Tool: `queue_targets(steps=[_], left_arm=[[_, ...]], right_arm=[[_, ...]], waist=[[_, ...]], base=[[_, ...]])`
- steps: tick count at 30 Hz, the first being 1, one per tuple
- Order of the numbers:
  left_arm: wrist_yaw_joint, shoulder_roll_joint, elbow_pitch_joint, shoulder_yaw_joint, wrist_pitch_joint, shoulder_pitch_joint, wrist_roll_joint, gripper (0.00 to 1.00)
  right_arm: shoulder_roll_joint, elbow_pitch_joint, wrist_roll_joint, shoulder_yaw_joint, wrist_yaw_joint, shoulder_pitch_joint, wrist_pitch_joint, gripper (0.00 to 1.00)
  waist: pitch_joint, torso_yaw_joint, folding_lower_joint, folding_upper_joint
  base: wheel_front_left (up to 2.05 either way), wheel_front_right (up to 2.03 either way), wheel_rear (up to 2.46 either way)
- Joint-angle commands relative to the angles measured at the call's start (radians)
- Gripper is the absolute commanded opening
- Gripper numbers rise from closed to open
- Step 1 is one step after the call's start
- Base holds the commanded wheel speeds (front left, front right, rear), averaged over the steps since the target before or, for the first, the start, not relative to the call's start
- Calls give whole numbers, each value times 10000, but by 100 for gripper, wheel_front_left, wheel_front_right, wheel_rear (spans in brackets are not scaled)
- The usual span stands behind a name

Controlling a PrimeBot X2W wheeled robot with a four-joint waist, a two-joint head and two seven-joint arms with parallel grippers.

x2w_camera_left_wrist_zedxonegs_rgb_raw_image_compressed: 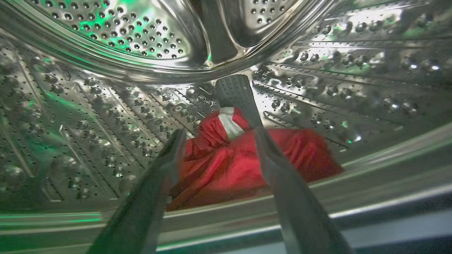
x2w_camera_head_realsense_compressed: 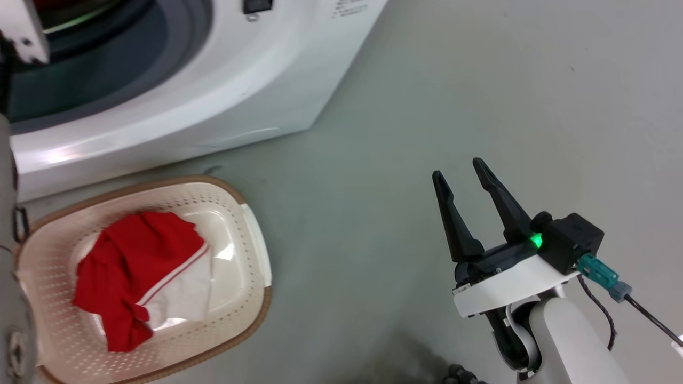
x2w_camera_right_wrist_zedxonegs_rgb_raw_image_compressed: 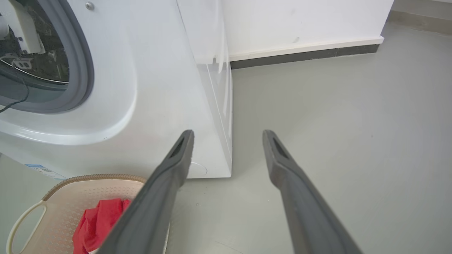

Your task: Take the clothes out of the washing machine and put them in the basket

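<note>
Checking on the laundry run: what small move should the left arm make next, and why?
Probably ease the left gripper a little deeper and close it. Its fingers are open inside the drum, with a red garment bunched just past their tips, not yet gripped.

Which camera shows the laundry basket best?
Head view: most of the basket, clothes inside. Right wrist view catches one end, partly behind a finger. Left wrist view faces the drum.

Grey floor [x2w_camera_head_realsense_compressed: 453,96] carries the washing machine [x2w_camera_head_realsense_compressed: 240,69]; the basket [x2w_camera_head_realsense_compressed: 53,256] stands just beside it.
</note>
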Motion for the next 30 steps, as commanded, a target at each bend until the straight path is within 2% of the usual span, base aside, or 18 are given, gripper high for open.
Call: queue_targets(steps=[1, 9, 15, 20, 25, 26, 27, 28, 29, 30], left_arm=[[-64, 128, 107, -90, 216, -325, 77, 100], [-173, 883, 844, -379, 2317, -1570, 264, 100], [37, 1298, 1067, -455, 4015, -2348, 332, 100], [190, 1435, 1118, -491, 5517, -2731, 285, 100], [339, 1214, 1212, -443, 6971, -2543, 76, 100], [401, 1164, 1183, -419, 7167, -2483, 32, 80], [466, 1136, 1131, -397, 7334, -2413, -13, 49], [526, 1128, 1030, -394, 7421, -2340, -28, 29], [615, 1145, 878, -390, 7432, -2270, -46, 0], [691, 1170, 727, -372, 7397, -2215, -70, 0]], right_arm=[[16, -60, 124, 59, -7, -173, -20, 100], [19, -133, 555, 514, -7, -235, -21, 100], [16, -161, 849, 781, -7, -174, -22, 100], [16, -179, 999, 1015, -7, -94, -22, 100], [16, -191, 1111, 1168, -7, -83, -22, 100], [16, -203, 1128, 1179, -7, -86, -22, 100], [16, -212, 1142, 1189, -7, -88, -22, 100], [16, -221, 1153, 1198, -7, -92, -22, 100], [16, -221, 1163, 1212, -7, -98, -22, 100], [16, -221, 1167, 1231, -7, -106, -22, 100]], waist=[[554, -542, -1, -1], [1168, -1233, -1, -1], [1448, -1582, -1, -1], [1615, -1757, -1, -1], [1729, -1774, -1, -1], [1744, -1769, -1, -1], [1752, -1766, -1, -1], [1760, -1763, -1, -1], [1768, -1762, -1, -1], [1773, -1763, -1, -1]], base=[[0, 0, 0], [0, 0, 0], [0, 0, 0], [0, 0, 0], [0, 0, 0], [0, 0, 0], [0, 0, 0], [0, 0, 0], [0, 0, 0], [0, 0, 0]])
